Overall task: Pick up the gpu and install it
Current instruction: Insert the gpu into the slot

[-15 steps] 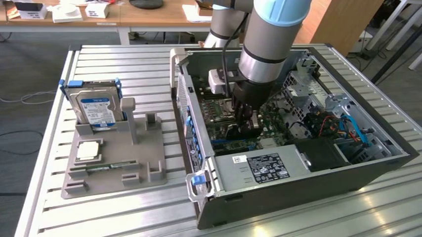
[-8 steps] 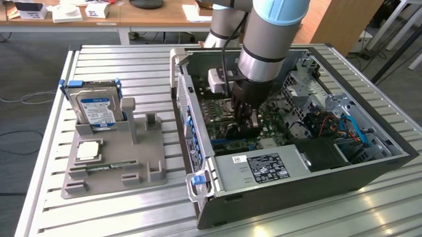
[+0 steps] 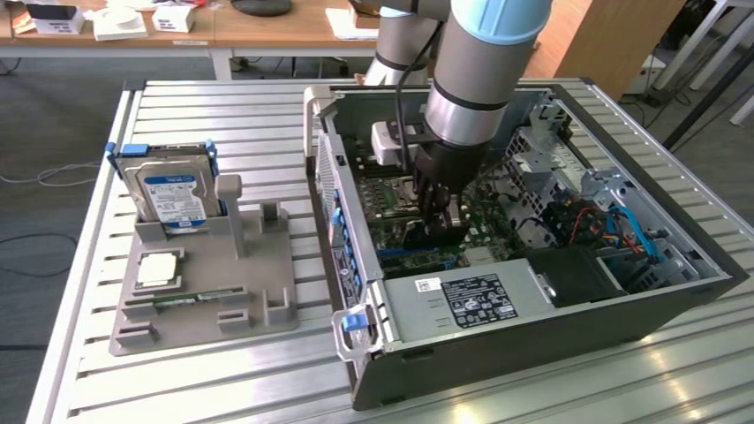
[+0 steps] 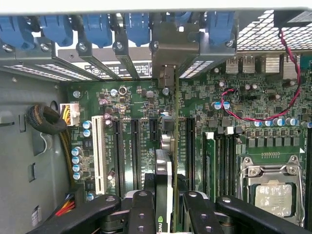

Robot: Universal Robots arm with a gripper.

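Computer case [image 3: 659,305]: open, right half of the exterior view.
Motherboard [image 4: 136,102]: your target surface, with long black slots [image 4: 134,151] running parallel.
Gripper [image 3: 439,221]: exterior view's centre, inside the case, pinching the card.
Graphics card [image 4: 164,180]: held edge-on above the slots. Hold it upright, line it up lengthwise with the slot, bracket toward the blue latches [image 4: 139,27].

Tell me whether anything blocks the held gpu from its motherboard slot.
Nothing visible does. The thin dark gpu card, gripped by the black tool, stands edge-on over the green motherboard; the slot directly beneath is hidden by it.
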